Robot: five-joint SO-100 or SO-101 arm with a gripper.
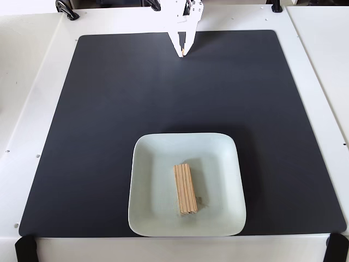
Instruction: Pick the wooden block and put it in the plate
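Observation:
The wooden block (pixel 185 188), a light-tan striped bar, lies flat inside the pale square plate (pixel 150 158), a little right of its middle, long side running front to back. The plate sits on the black mat near the front edge. My white gripper (pixel 182 53) is far away at the top middle of the view, pointing down over the mat's far edge. Its fingertips are together and it holds nothing.
The black mat (pixel 109 109) covers most of the white table (pixel 27 82). Black clamps (pixel 66 10) sit at the table's far edge and black brackets (pixel 24 248) at both front corners.

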